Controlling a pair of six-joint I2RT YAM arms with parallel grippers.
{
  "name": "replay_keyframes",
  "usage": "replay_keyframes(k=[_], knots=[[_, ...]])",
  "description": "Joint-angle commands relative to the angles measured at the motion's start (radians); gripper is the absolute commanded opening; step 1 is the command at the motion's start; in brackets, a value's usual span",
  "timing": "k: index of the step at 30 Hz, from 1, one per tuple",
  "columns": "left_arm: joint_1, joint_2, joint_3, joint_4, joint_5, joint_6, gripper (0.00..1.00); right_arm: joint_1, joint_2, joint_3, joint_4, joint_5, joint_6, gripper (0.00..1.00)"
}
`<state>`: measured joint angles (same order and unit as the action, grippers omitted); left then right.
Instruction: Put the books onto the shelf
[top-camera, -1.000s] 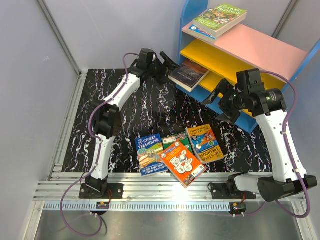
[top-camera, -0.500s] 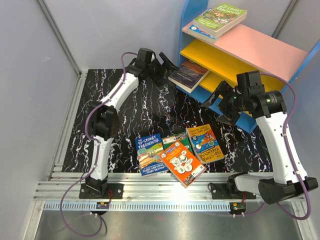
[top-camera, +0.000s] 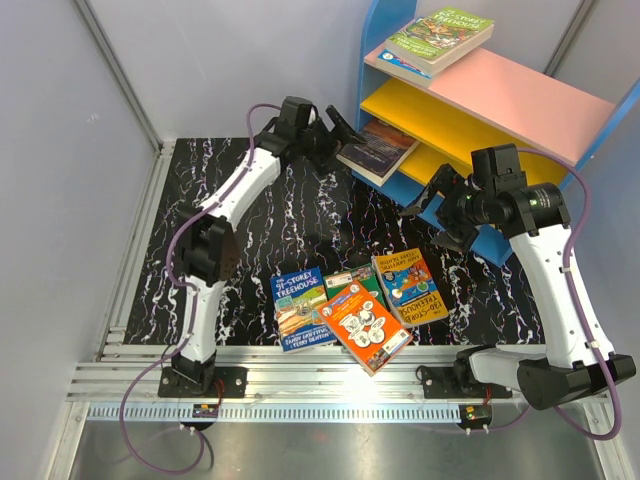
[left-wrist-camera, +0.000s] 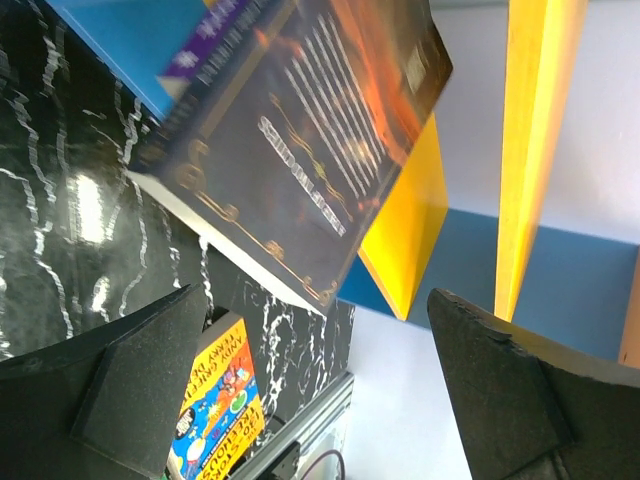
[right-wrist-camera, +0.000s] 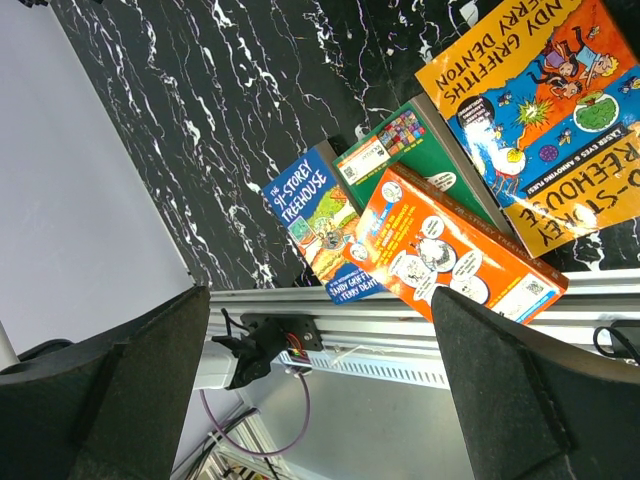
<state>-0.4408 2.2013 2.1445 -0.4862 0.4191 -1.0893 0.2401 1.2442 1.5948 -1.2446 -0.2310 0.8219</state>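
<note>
Though thin, 4 glossy rectangular books (top-camera: 366, 322)

Near the worktop's (top-camera: 290, 215) front edge, the green book (top-camera: 350, 280) lies mostly under the orange book (top-camera: 368, 328) and the yellow book (top-camera: 408, 287); only its far end shows. The shelf (top-camera: 375, 30) runs off the top and right edges of the top view, and the right arm (top-camera: 520, 205) covers its lower front. In the left wrist view the dark book (left-wrist-camera: 300, 130) is blurred, its lettering unreadable. The stack (top-camera: 440, 38) on the pink board (top-camera: 530, 95) cannot be counted.
</note>
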Motion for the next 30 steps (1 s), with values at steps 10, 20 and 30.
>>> replay_keyframes(k=[10,20,30], knots=[[-0.039,0.115,0.169,0.031,0.001,-0.05,0.99,-0.009,-0.02,0.016,-0.003,0.001,-0.046,1.0],[-0.039,0.144,0.196,0.119,-0.011,-0.095,0.99,-0.022,0.001,0.034,-0.026,0.016,-0.069,1.0],[-0.044,0.175,0.225,0.213,-0.04,-0.167,0.99,-0.027,0.02,0.034,-0.015,0.007,-0.073,1.0]])
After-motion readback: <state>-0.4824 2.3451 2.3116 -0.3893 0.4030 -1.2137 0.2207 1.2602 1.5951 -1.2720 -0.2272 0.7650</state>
